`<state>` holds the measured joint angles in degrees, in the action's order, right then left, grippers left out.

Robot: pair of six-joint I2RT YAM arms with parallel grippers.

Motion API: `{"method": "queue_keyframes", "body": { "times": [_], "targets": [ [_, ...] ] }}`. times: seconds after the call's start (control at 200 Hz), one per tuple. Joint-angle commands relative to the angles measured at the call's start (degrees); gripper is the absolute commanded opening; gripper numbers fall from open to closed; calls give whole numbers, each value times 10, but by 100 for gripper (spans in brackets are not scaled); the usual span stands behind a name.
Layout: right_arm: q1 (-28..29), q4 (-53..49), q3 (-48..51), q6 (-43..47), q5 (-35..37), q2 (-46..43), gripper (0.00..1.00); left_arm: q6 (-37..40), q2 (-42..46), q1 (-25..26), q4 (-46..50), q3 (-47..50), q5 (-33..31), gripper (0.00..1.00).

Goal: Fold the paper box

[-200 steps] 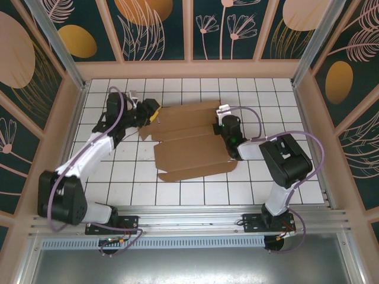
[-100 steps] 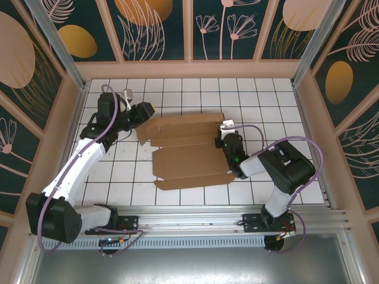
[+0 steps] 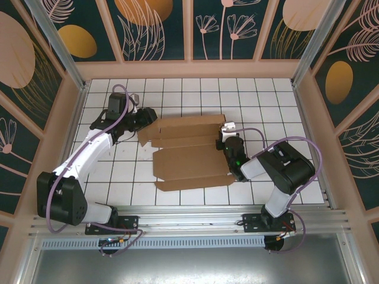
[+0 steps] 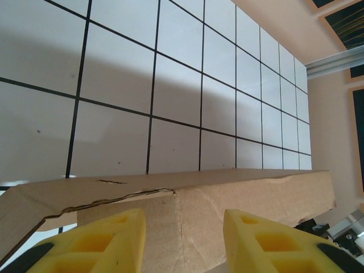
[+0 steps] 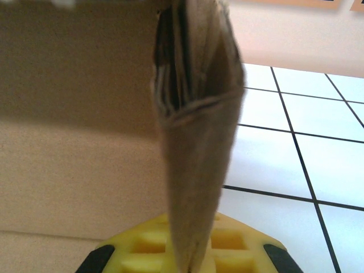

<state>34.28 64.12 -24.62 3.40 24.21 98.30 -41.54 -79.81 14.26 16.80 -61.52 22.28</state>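
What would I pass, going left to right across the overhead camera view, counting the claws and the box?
left claw at the box's left edge → paper box, lying mostly flat → right claw, shut on a flap at the box's right edge

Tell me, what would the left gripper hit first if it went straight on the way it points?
The paper box: its brown edge sits right ahead of the left gripper, though how close is unclear.
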Motion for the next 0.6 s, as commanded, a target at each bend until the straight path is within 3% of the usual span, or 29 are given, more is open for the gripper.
{"method": "queue_keyframes", "body": {
  "times": [0.0,0.16,0.596],
  "targets": [
    [5,17,2,-17,13,9,0,7,5,0,10,6,16,40],
    [5,15,0,-18,12,11,0,28,-2,0,28,5,-10,43],
    [7,-8,-14,-26,-5,15,0,16,-38,12,-42,16,40,47]
  ]
}}
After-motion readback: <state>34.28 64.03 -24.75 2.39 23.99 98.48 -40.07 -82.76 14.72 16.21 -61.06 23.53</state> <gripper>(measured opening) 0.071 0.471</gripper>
